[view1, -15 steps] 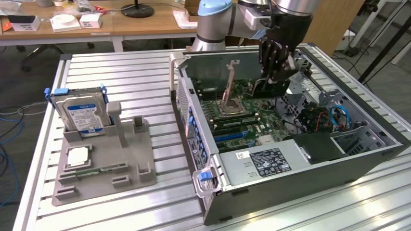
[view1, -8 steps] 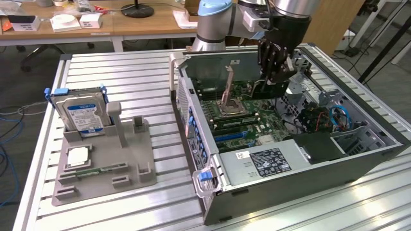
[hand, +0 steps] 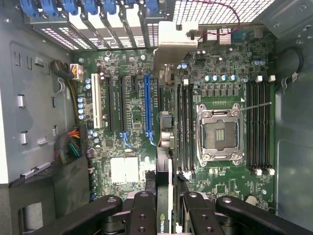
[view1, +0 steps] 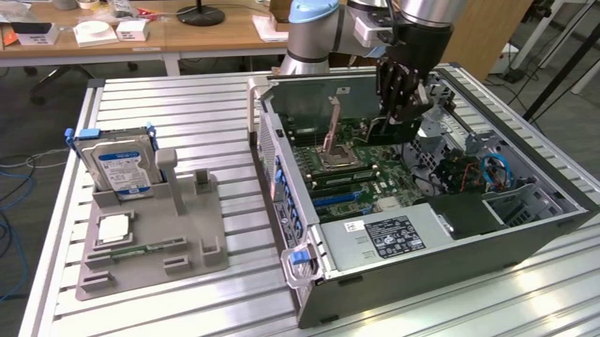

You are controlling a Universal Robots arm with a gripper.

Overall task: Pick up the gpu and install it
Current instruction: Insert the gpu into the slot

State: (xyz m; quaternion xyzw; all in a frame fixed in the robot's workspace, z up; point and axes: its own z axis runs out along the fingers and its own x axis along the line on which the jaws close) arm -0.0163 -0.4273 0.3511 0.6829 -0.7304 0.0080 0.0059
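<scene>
The partly closed pincer (hand: 166,203) grips the gpu (hand: 165,169) edge-on above the motherboard (hand: 133,115).

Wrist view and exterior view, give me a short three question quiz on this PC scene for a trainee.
1. True or false: the end effector is shut on the gpu.
2. How does the hard drive sit in the holder at the exterior view's left? A lying flat; B standing upright; C tipped over beside it.
3. Fill in: the motherboard has one white slot and one long slot coloured ___.

Key: 1 true; 2 B; 3 blue.
</scene>
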